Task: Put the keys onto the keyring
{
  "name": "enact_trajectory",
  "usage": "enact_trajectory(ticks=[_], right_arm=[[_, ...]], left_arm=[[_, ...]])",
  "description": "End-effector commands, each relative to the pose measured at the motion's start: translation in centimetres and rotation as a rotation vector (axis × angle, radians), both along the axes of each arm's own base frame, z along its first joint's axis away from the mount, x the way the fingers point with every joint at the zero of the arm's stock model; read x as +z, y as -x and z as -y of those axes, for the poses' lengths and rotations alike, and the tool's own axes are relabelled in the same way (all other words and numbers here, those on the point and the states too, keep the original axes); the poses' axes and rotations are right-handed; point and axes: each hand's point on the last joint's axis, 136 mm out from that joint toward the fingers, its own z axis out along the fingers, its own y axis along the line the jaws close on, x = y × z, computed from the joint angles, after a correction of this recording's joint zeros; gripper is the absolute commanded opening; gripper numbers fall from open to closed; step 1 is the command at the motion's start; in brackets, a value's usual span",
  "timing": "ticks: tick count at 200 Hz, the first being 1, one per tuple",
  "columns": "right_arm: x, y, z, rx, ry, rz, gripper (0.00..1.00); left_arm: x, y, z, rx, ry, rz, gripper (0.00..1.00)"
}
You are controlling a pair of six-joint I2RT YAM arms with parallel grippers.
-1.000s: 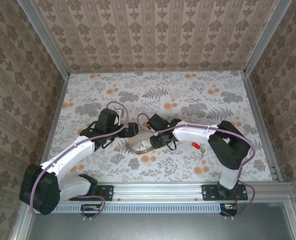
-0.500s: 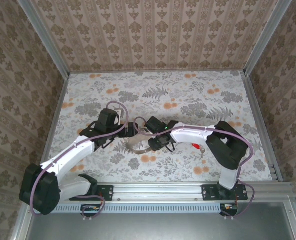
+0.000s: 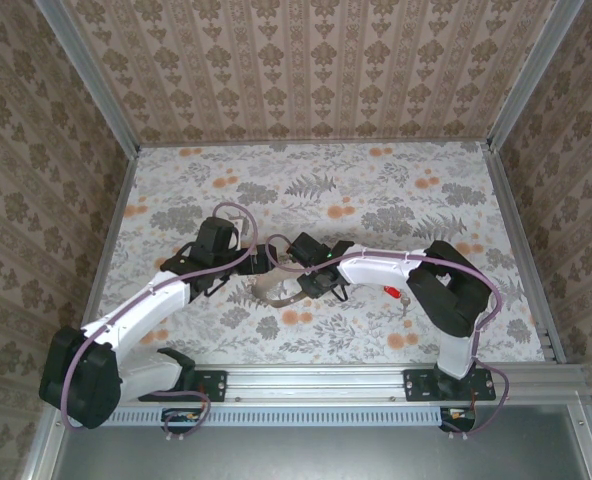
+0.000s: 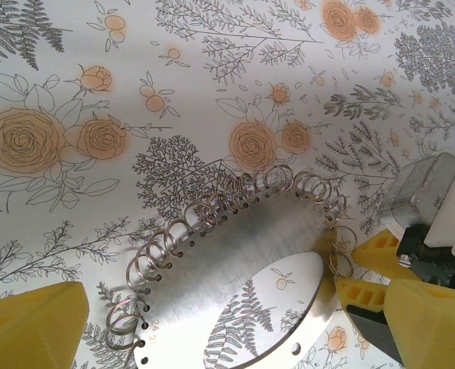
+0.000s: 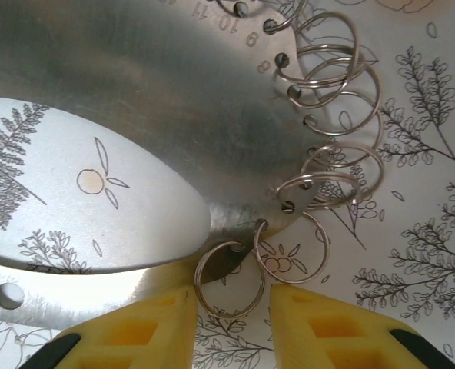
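Jaws of the left gripper (image 4: 227,311) gape wide over a brushed-steel crescent keyring plate (image 4: 235,261). Those of the right gripper (image 5: 232,307) narrowly flank one small wire ring (image 5: 229,279); whether they pinch it, I cannot tell.

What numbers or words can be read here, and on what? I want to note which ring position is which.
"8", "9", "10", "11": stamped on the keyring plate, one beside each of the ring holes along its edge; upside down in the right wrist view.
Tiny stamped digits by the plate's lower-left holes in the left wrist view: too small to read.
Nothing else is legible; wallpaper and table cover carry only patterns.
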Motion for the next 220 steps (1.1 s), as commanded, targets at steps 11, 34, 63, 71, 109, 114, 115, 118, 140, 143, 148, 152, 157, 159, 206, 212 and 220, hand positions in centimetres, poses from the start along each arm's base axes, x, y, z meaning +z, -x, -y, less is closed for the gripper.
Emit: enact_trajectory(ticks=[11, 34, 63, 71, 109, 114, 115, 118, 140, 143, 148, 152, 157, 159, 206, 212, 220], right_arm=[[0.5, -1.3, -0.1, 0.001, 0.036, 0.065, 0.33], [0.6, -1.7, -0.5, 0.003, 0.031, 0.070, 0.31], [0.6, -1.7, -1.0, 0.018, 0.026, 0.062, 0.26], [0.5, -1.7, -1.0, 0.019, 0.026, 0.060, 0.26], [0.3, -1.5, -0.7, 0.027, 0.039, 0.054, 0.20], [0.4, -1.5, -0.6, 0.028, 0.041, 0.054, 0.19], [0.4, -1.5, -0.7, 0.028, 0.041, 0.055, 0.18], [0.3, -1.5, -0.6, 0.028, 0.041, 0.055, 0.18], [0.6, -1.5, -0.6, 0.033, 0.042, 0.058, 0.14], [0.6, -1.5, -0.6, 0.032, 0.043, 0.059, 0.12], [0.7, -1.5, -0.7, 0.035, 0.041, 0.057, 0.10], [0.9, -1.5, -0.7, 0.035, 0.038, 0.058, 0.09], [1.0, -1.5, -0.8, 0.035, 0.033, 0.056, 0.08], [1.0, -1.5, -0.8, 0.037, 0.033, 0.056, 0.07], [2.6, -1.2, -1.7, 0.040, -0.028, 0.044, 0.00], [2.8, -1.1, -1.8, 0.039, -0.036, 0.043, 0.00], [3.1, -1.1, -1.9, 0.037, -0.048, 0.044, 0.00]], left_arm=[[-0.6, 0.0, 0.0, 0.006, 0.012, -0.020, 1.00], [-0.8, -0.1, 0.0, 0.006, 0.011, -0.024, 1.00], [-0.8, -0.2, 0.1, 0.005, 0.014, -0.025, 1.00], [-0.8, -0.3, 0.1, 0.006, 0.013, -0.026, 1.00], [-0.7, -0.3, 0.1, 0.005, 0.016, -0.026, 1.00], [-0.8, -0.3, 0.1, 0.006, 0.015, -0.026, 1.00], [-0.7, -0.3, 0.1, 0.006, 0.015, -0.026, 1.00], [-0.8, -0.3, 0.1, 0.006, 0.015, -0.026, 1.00], [-0.7, -0.3, 0.1, 0.007, 0.018, -0.025, 1.00], [-0.7, -0.3, 0.1, 0.007, 0.019, -0.024, 1.00], [-0.8, -0.3, 0.0, 0.007, 0.018, -0.027, 1.00], [-0.7, -0.3, 0.0, 0.007, 0.019, -0.026, 1.00], [-0.7, -0.3, 0.0, 0.007, 0.019, -0.025, 1.00], [-0.7, -0.2, 0.0, 0.008, 0.018, -0.026, 1.00], [-0.6, -0.2, 0.0, 0.008, 0.020, -0.022, 1.00], [-0.6, -0.2, -0.1, 0.009, 0.019, -0.022, 1.00], [-0.6, -0.1, -0.1, 0.009, 0.018, -0.023, 1.00]])
